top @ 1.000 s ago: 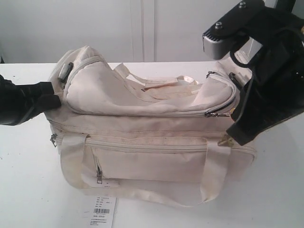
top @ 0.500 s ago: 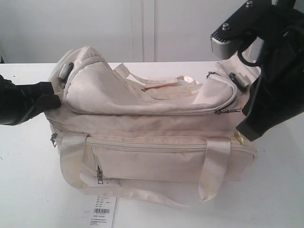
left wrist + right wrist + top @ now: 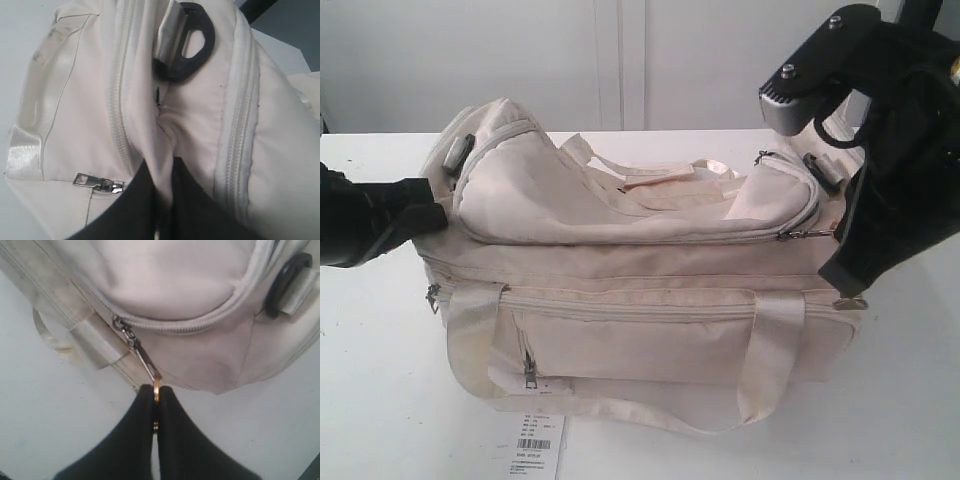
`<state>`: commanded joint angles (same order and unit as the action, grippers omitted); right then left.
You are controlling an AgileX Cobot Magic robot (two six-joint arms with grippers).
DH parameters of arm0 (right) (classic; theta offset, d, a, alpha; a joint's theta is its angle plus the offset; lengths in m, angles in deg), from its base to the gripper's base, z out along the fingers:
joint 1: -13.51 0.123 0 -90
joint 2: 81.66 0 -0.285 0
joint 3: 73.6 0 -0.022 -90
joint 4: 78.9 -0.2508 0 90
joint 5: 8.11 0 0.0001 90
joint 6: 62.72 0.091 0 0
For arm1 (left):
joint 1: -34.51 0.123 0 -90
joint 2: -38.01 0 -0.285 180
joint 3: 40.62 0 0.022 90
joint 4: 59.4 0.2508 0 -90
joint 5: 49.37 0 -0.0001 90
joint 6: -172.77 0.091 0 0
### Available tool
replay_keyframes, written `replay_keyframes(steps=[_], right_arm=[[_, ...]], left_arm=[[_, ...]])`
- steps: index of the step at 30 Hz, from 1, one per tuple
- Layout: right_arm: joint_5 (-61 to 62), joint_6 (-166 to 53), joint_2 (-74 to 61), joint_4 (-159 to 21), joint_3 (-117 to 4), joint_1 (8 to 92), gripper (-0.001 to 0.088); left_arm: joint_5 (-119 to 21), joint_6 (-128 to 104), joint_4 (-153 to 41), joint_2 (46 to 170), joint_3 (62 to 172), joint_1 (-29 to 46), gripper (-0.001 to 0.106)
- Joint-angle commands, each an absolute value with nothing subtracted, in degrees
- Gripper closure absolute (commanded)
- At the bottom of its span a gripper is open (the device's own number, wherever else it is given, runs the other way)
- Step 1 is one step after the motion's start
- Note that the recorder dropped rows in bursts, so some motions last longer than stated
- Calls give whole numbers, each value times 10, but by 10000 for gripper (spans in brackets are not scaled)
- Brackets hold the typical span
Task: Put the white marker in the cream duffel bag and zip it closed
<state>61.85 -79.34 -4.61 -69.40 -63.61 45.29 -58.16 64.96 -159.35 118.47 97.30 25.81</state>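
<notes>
R gripper [image 3: 156, 391] jaws pressed together on zip pull [image 3: 145, 360] of cream duffel bag [image 3: 640, 270]
L gripper [image 3: 159, 172] jaws pinched tight on a fold of the bag's fabric at its opposite end, just beside a black strap ring [image 3: 192, 45]; pull taut off the slider at bag's R-arm end, top zip teeth meshed along bag's front edge. Bag upright on white table [image 3: 380, 400], front handle [image 3: 770, 350] slack, barcode tag [image 3: 535, 445] at its front base

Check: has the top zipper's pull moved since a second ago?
Yes. The zipper pull slid rightward relative to the front handle strap, pinched by the right gripper.
</notes>
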Motion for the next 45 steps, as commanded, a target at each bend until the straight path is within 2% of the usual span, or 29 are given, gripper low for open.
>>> replay_keyframes(steps=[1,3,5,7,11,14,19,21,27,31,36,41,45], right_arm=[[619,-796,-46,-694,-636,453,868],[619,-805,-46,-694,-636,453,868],[619,-808,-46,-694,-636,453,868],[619,-820,-45,-694,-636,453,868],[598,-835,-43,-704,-636,454,868],[583,-835,-42,-715,-636,454,868],[583,-835,-43,-725,-636,454,868],[581,-835,-43,-737,-636,454,868],[576,-841,-43,-749,-636,454,868],[572,-841,-43,-749,-636,454,868],[573,-848,-43,-740,-636,454,868],[574,-848,-43,-740,-636,454,868],[582,-846,-43,-725,-636,454,868]], left_arm=[[-582,657,-1593,1182,973,258,736],[-573,689,-1593,1176,973,258,479],[-563,699,-1593,1166,973,258,267],[-541,698,-1591,1147,973,258,160],[-544,699,-1536,1088,973,258,183],[-668,708,-1479,1050,982,258,249],[-904,714,-1447,1031,1018,257,476],[-943,727,-1455,1032,1033,245,489],[-900,747,-1354,1044,1080,119,439],[-811,705,-1279,1075,1102,30,399],[-726,720,-1275,1136,1127,-57,393],[-645,751,-1275,1195,1157,-114,393],[-623,752,-1275,1226,1178,-129,393]])
